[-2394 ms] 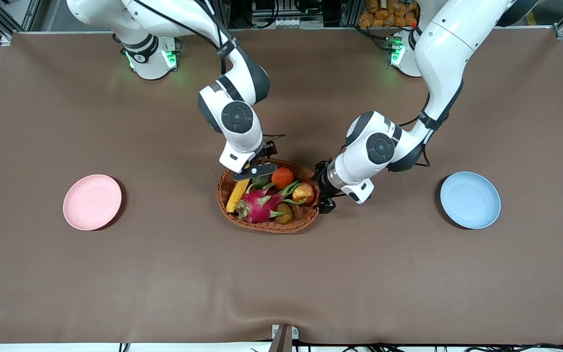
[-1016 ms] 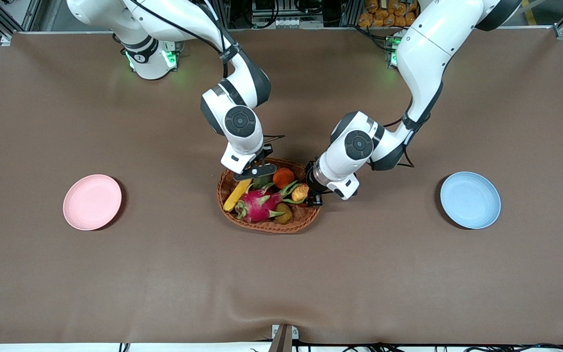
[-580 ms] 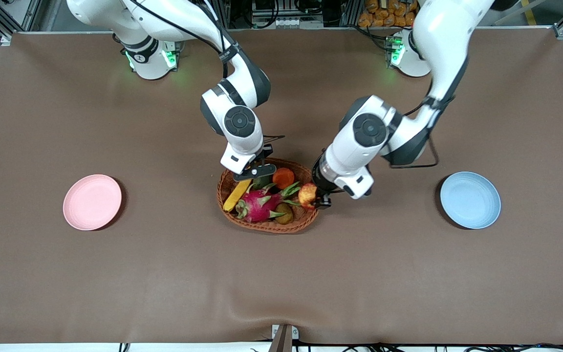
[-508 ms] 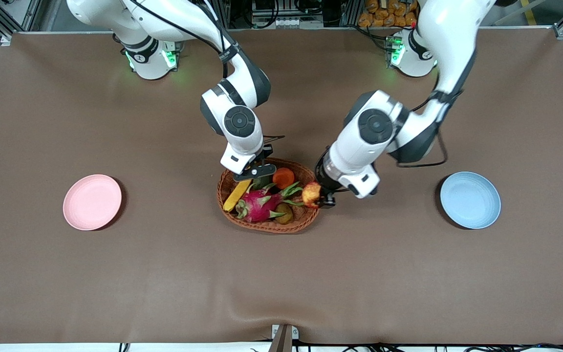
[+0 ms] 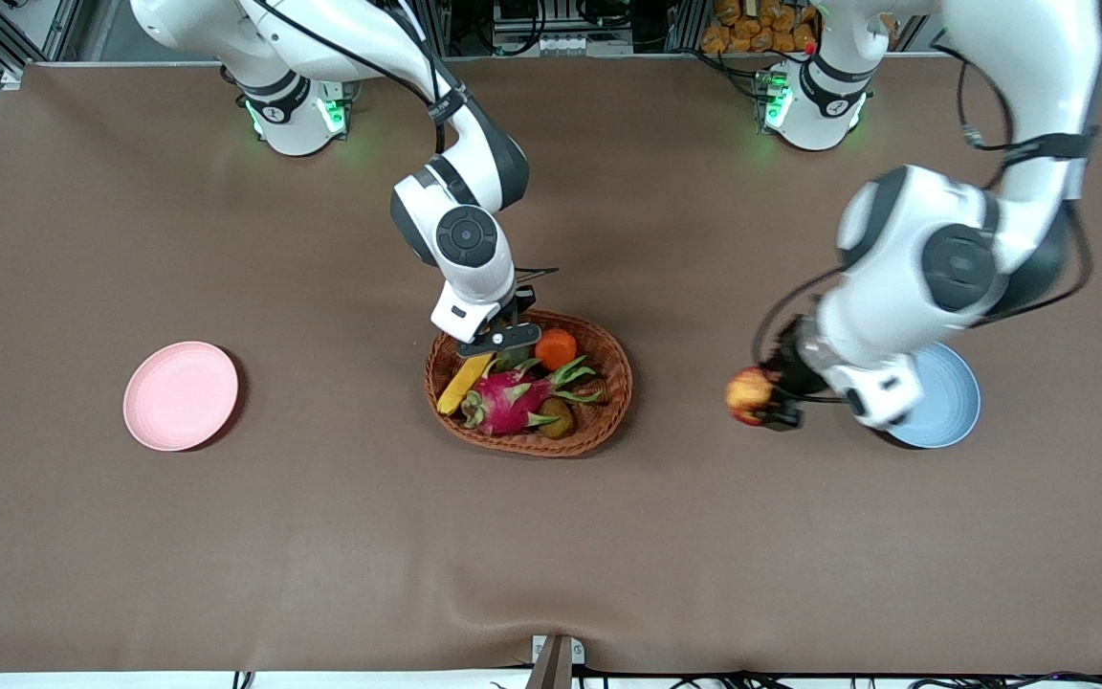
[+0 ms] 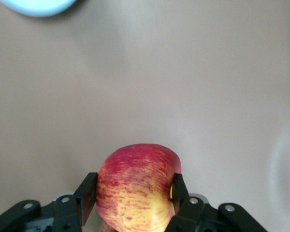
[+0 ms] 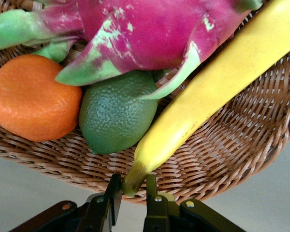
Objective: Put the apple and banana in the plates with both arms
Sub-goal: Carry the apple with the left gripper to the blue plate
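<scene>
Apple (image 5: pixel 748 394) is lifted out of the basket (image 5: pixel 608 421); banana (image 5: pixel 465 381) not yet.

The left pincer (image 5: pixel 769 408) is clamped on the apple, over the bare desk (image 5: pixel 321 536) between the basket and the blue plate (image 5: pixel 951 411). The banana lies in the basket, and the right pincer (image 7: pixel 131 199) is still part open around its dark tip at the basket rim. Both plates are empty, the pink plate (image 5: pixel 180 395) too. I judge that the task is about half done: carrying and both placings remain.
</scene>
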